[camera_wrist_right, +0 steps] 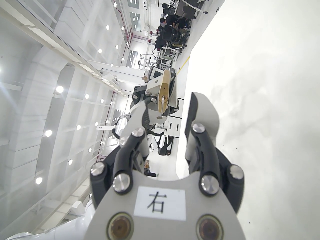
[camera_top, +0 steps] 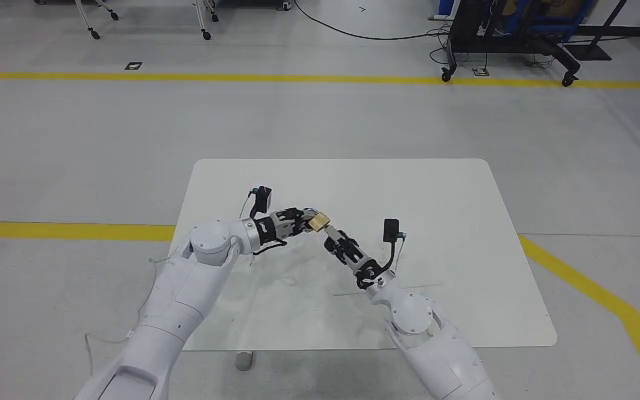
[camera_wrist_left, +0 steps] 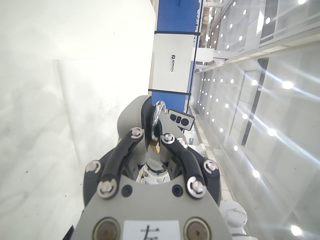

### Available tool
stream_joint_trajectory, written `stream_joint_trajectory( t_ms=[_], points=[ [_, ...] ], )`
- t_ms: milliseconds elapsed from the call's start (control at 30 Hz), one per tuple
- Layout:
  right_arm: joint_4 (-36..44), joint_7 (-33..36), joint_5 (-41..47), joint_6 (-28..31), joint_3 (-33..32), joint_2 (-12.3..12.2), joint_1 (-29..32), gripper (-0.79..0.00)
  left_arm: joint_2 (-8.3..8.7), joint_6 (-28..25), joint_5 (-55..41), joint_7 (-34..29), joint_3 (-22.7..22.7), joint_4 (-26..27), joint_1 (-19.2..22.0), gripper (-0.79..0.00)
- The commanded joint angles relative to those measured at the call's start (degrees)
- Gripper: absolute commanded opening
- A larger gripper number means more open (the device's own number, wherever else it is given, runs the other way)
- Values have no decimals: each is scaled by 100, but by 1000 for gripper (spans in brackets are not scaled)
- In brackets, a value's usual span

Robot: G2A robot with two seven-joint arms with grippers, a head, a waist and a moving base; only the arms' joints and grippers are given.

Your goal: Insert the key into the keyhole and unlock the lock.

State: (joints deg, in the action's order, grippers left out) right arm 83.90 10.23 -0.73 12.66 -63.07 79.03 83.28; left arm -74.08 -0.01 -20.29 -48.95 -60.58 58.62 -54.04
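Brass lock (camera_wrist_right: 163, 86) is pinched in the left claw (camera_wrist_left: 153, 136), key (camera_wrist_right: 163, 104) lodged in its base; right claw (camera_wrist_right: 172, 104) is held spread just short of the key.

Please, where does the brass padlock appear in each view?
Top view: small brass padlock held over the white table, where both arms meet.
Left wrist view: padlock gripped in the left claw.
Right wrist view: padlock just beyond the open right claw.
Shared landmark: the white table.

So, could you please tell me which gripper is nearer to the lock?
Left. The left gripper is shut on the lock and holds it. The right gripper is open, close beside the lock but not holding it.
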Motion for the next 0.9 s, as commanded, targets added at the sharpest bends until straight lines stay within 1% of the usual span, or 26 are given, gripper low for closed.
stream_joint_trajectory(
  t_ms=[0, 233, 300, 400, 467, 533, 667, 767, 800, 867],
  points=[
    [0, 1, 1, -1, -1, 0, 0, 0, -4, 39, -45, 30, -6, 4, -7, -785],
    [0, 1, 1, -1, -1, 0, 0, 0, -16, 174, -210, 117, -44, -4, -17, -785],
    [0, 1, 1, -1, -1, 0, 0, 0, -24, 326, -341, 104, -57, -22, -19, -785],
    [0, 1, 1, -1, -1, 0, 0, 0, -29, 863, -491, 59, -60, -160, 12, -785],
    [300, -112, 324, 221, -166, -10, 127, 0, -36, 1205, -632, 8, -68, -223, 55, -785],
    [711, 6, 703, 554, -423, -51, 352, 0, -51, 1538, -891, -79, -90, -290, 75, -785],
    [1378, 584, 1695, 1191, -794, -118, 741, 0, -86, 2048, -1361, -177, -121, -389, 105, -785],
    [1434, 1204, 2677, 1414, -792, -125, 731, 0, -107, 2332, -1661, -316, -127, -428, 113, -785],
    [1342, 1427, 2951, 1437, -758, -122, 653, 0, -115, 2442, -1795, -389, -135, -439, 112, -785],
    [1038, 1634, 3342, 1447, -679, -99, 416, 0, -128, 2666, -2046, -510, -151, -468, 107, -785]
  ],
)
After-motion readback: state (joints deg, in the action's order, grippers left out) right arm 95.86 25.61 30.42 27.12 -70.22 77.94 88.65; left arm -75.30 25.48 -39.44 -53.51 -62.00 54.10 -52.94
